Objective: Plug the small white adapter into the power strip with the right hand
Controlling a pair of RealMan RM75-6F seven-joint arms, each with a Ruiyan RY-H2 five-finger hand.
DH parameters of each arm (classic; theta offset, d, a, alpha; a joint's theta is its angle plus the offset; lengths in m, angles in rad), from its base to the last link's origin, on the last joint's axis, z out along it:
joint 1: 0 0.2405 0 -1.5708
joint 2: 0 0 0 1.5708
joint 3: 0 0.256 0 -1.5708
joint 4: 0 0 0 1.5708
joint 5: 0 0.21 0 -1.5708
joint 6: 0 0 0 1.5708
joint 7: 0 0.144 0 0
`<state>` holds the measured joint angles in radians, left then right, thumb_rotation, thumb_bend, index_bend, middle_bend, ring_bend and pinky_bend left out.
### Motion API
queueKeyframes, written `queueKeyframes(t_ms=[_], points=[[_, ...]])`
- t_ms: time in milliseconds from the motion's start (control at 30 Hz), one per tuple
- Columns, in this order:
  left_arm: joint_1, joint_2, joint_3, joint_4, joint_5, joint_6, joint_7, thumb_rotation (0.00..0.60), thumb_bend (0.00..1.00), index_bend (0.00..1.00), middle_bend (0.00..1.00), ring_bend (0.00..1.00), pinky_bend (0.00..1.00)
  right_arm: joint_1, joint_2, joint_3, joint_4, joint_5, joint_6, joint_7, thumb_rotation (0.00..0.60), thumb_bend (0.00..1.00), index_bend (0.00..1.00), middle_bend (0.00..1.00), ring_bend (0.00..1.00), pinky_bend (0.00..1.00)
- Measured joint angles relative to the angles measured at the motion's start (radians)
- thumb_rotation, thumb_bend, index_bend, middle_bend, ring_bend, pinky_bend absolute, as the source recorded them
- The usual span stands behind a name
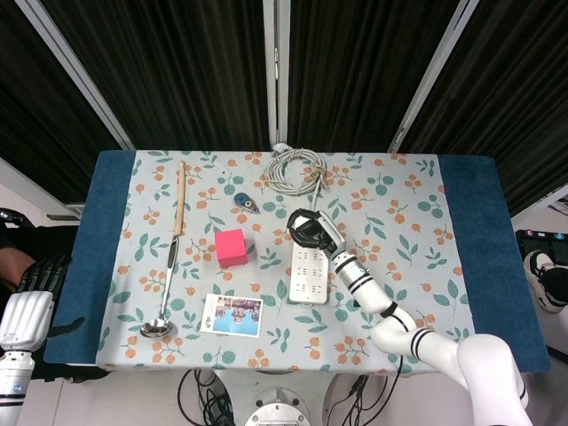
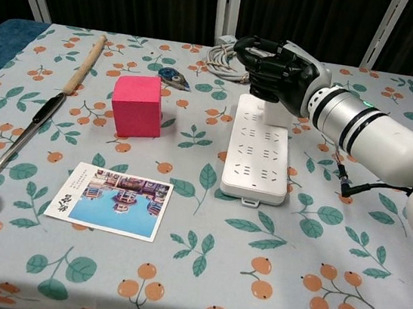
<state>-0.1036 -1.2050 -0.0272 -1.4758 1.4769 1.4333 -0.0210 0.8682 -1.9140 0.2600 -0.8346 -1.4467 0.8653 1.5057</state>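
my right hand [image 2: 278, 71] is curled over the far end of the power strip [image 2: 258, 155], fingers closed above the small white adapter [image 2: 276, 115], which stands upright on the strip's top sockets, touching its face. the strip lies lengthwise on the floral tabletop [image 2: 176, 272], its grey cable [image 2: 230, 59] coiled just behind my hand. a pink cube [image 2: 137, 105] sits to the left of the strip, a postcard [image 2: 112, 200] nearer the front edge, a ladle [image 2: 27, 131] further left. my left hand [image 1: 27, 306] hangs off the table's side, fingers open and extended, holding nothing.
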Motion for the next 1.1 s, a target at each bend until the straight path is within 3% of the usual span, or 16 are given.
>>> queueKeyframes(t_ms=[633,833,933,1000,1100], points=[[-0.002,0.002,-0.002,0.002,0.009,0.010,-0.004,0.600,0.00,0.02,0.00,0.00,0.00,-0.038,0.081,0.023,-0.121,0.008,0.118,-0.074,0.600,0.93,1.00,1.00,1.00,1.00],[-0.001,0.000,-0.006,0.000,0.011,0.019,0.007,0.600,0.00,0.02,0.00,0.00,0.00,-0.078,0.138,0.016,-0.173,-0.012,0.211,-0.241,0.600,0.85,0.97,0.98,0.97,0.98],[-0.002,-0.003,-0.009,0.002,0.009,0.020,0.010,0.600,0.00,0.02,0.00,0.00,0.00,-0.113,0.176,0.007,-0.208,-0.022,0.274,-0.414,0.600,0.74,0.83,0.89,0.83,0.83],[-0.003,-0.004,-0.011,0.002,0.008,0.022,0.011,0.600,0.00,0.02,0.00,0.00,0.00,-0.145,0.216,-0.005,-0.245,-0.029,0.319,-0.564,0.600,0.62,0.69,0.76,0.66,0.61],[-0.003,-0.007,-0.013,0.000,0.010,0.027,0.014,0.600,0.00,0.02,0.00,0.00,0.00,-0.203,0.294,-0.027,-0.321,-0.033,0.377,-0.799,0.600,0.47,0.53,0.59,0.47,0.38]])
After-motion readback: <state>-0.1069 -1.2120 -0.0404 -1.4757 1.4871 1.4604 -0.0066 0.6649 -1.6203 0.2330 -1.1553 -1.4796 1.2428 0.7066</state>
